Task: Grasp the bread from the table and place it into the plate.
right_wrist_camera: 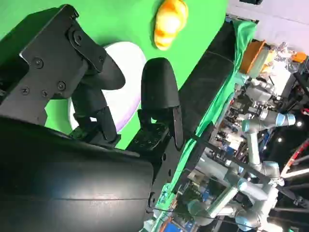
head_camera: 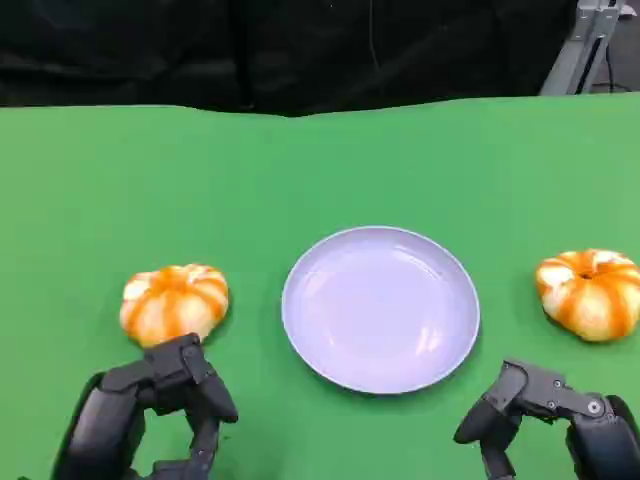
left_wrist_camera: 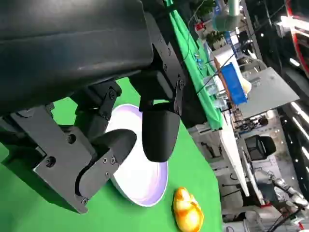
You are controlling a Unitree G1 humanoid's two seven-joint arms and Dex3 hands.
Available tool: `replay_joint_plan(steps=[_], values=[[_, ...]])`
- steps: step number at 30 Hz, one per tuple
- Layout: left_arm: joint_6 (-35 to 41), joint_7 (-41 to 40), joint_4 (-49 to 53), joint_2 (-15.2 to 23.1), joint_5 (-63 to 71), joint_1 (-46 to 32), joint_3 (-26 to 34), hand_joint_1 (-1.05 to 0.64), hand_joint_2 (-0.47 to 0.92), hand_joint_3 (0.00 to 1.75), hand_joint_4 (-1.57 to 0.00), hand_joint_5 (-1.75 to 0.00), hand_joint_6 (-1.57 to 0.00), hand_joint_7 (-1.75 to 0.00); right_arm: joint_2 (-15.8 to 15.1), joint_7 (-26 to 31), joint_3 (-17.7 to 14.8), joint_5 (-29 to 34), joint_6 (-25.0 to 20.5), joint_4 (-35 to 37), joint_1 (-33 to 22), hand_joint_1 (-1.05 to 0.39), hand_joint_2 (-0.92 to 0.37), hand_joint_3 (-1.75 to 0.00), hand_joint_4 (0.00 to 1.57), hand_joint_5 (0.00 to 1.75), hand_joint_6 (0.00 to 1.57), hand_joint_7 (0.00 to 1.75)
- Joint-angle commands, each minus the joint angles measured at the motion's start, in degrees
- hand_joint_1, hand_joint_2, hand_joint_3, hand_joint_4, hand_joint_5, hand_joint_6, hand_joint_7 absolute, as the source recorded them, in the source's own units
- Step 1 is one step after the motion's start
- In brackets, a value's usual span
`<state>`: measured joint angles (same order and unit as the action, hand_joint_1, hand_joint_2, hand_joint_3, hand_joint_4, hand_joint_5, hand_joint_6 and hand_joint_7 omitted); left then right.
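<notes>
With both the left robot hand (head_camera: 165,400) and right robot hand (head_camera: 545,410) nearly closed and holding nothing, each bread, the left bread (head_camera: 174,303) and right bread (head_camera: 590,292), lies beside the plate (head_camera: 300,330) on the bench (head_camera: 100,180), and a glancing grasp could roll a rounded loaf away.

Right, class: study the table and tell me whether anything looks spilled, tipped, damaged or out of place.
Nothing stands out. The round lavender plate sits flat and bare on the green table, with an orange-and-white striped bread roll to one side and another to the other, both intact. Both hands hold nothing.
</notes>
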<state>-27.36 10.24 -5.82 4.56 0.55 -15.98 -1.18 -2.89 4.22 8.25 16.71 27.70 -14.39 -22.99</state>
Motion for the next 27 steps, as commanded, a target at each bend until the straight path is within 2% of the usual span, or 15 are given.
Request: replay_joint_plan(steps=[1,13,17,21,23,24,26,27], values=[[-0.1,-0.5,-0.5,0.7,0.6,-0.2,0.2,-0.21,0.29,1.48,-0.86,-1.73,-0.83,-1.53,-0.4,-0.1,-0.2,-0.5,-0.3,-0.7,-0.5,0.03,-0.25,-1.44,0.81,1.58,0.84,1.32],[0.0,-0.2,-0.8,0.8,0.2,-0.1,0.4,-0.11,0.25,1.55,-0.87,-1.73,-0.83,-1.53,-0.3,0.2,-0.1,0.1,0.2,-0.3,-0.1,0.03,-0.24,-1.45,0.82,1.58,0.84,1.32],[0.6,-0.3,-0.8,0.7,0.0,0.2,0.6,-0.09,0.27,1.52,-0.85,-1.7,-0.82,-1.5,-0.3,0.1,-0.1,0.5,-0.3,-0.6,0.1,0.02,-0.23,-1.46,0.82,1.58,0.85,1.32],[1.6,-1.3,-1.1,0.1,0.5,0.3,0.9,-0.02,0.39,1.31,-0.77,-1.4,-0.76,-1.15,0.0,0.0,0.1,0.1,-0.7,-1.1,-0.1,0.04,-0.22,-1.47,0.82,1.58,0.85,1.32],[1.9,-1.8,-1.1,0.2,1.3,0.6,1.1,0.0,0.44,1.2,-0.74,-1.31,-0.75,-1.03,0.0,0.0,0.2,0.1,-0.5,-1.0,-0.2,0.04,-0.23,-1.47,0.82,1.58,0.85,1.32],[2.5,-2.0,-1.1,0.6,2.4,0.9,1.2,0.0,0.48,1.09,-0.7,-1.21,-0.69,-0.89,0.0,0.2,0.2,0.3,-0.3,-0.9,-0.1,0.05,-0.23,-1.47,0.82,1.58,0.85,1.32],[4.2,-2.4,-1.6,1.4,4.4,1.6,1.4,-0.02,0.52,0.99,-0.65,-1.14,-0.63,-0.75,0.1,0.3,0.3,0.4,-0.4,-0.8,0.1,0.05,-0.23,-1.46,0.82,1.59,0.84,1.32],[6.3,-2.5,-2.5,2.0,6.2,1.9,1.3,-0.06,0.56,0.89,-0.59,-1.05,-0.54,-0.64,0.2,0.3,0.3,0.4,-0.5,-0.7,0.1,0.05,-0.23,-1.46,0.82,1.59,0.84,1.32]])
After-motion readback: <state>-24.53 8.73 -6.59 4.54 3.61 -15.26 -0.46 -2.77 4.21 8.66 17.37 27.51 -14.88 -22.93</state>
